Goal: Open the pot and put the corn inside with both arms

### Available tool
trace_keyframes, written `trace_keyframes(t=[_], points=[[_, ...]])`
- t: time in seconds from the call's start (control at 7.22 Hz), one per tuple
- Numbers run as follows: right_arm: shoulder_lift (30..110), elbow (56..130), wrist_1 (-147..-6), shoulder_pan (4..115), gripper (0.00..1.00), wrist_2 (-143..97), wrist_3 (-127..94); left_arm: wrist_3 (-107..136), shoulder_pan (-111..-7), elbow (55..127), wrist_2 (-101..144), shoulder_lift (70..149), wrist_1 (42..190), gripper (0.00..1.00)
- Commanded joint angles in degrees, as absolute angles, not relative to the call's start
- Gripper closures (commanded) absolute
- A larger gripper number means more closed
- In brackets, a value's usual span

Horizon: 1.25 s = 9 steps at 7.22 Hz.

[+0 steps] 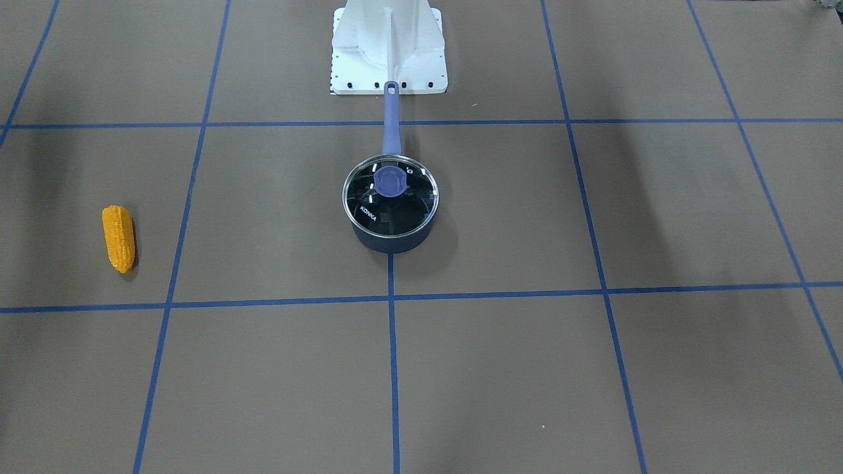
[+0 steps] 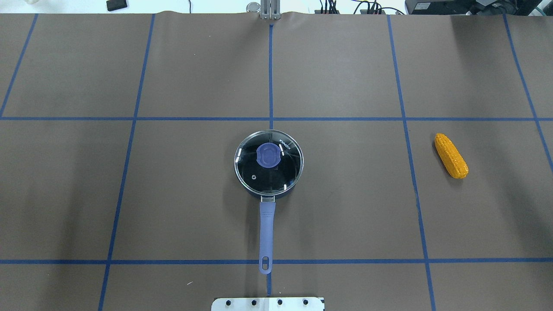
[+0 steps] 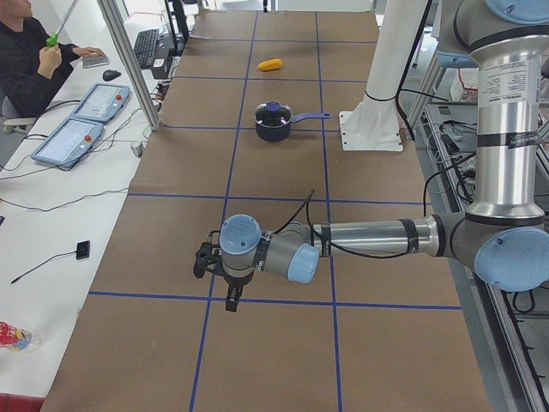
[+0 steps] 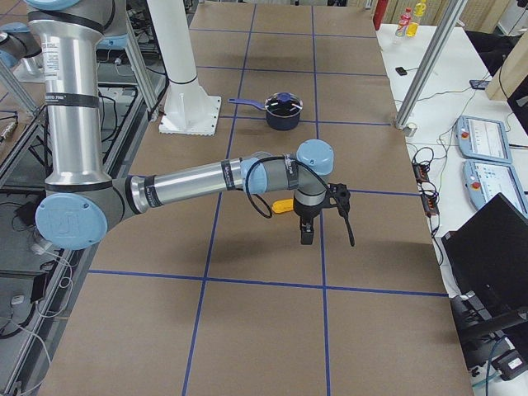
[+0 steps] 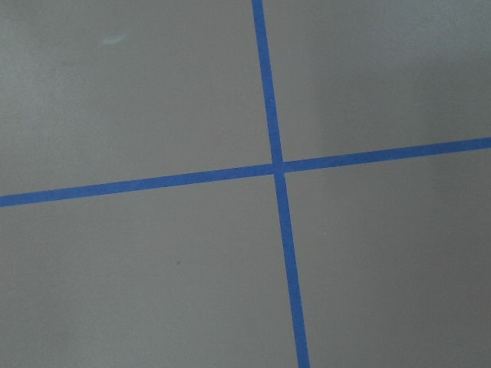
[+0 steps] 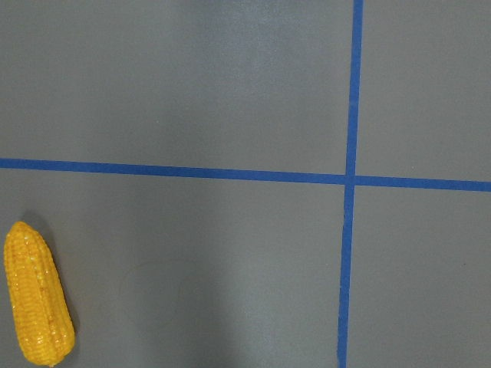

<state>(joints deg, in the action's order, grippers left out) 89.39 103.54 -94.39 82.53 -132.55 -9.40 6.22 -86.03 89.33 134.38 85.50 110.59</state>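
The pot (image 1: 390, 224) stands in the middle of the table with its glass lid (image 2: 268, 160) on and its lavender handle (image 2: 266, 235) pointing toward my base. The corn (image 2: 450, 155) lies flat on my right side, apart from the pot; it also shows in the front view (image 1: 119, 238) and the right wrist view (image 6: 37, 295). My left gripper (image 3: 230, 296) hangs above bare table far to the left of the pot. My right gripper (image 4: 306, 233) hangs above the table close to the corn (image 4: 283, 205). I cannot tell whether either is open or shut.
My white base plate (image 1: 388, 52) sits just beyond the handle's end. Blue tape lines (image 5: 278, 165) grid the brown mat. A person and control pendants (image 3: 86, 116) are on the side bench, and metal posts (image 3: 129, 60) stand by the table edge.
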Motion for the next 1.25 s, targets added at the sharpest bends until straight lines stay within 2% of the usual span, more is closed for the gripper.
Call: trace_keyframes(t=[0.0, 0.28, 0.69, 0.97, 1.11], points=[[89.3, 103.62, -94.39, 82.44, 0.0, -130.02, -8.71, 7.63, -85.09, 90.25, 134.38, 85.78, 110.48, 0.0], [88.43, 103.45, -94.31, 81.31, 0.0, -129.64, -9.4, 14.9, -80.53, 93.67, 134.38, 87.52, 110.22, 0.0], [86.05, 103.71, -94.22, 75.01, 0.0, -130.78, -8.71, 31.77, -71.3, 96.67, 134.21, 98.74, 106.73, 0.0], [85.78, 103.19, -93.61, 73.74, 0.0, -131.13, -8.96, 32.17, -69.97, 102.54, 134.03, 113.74, 82.31, 0.0], [86.39, 103.44, -88.82, 73.65, 0.0, -131.22, -8.62, 32.43, -68.22, 103.53, 133.86, 119.13, 76.7, 0.0]])
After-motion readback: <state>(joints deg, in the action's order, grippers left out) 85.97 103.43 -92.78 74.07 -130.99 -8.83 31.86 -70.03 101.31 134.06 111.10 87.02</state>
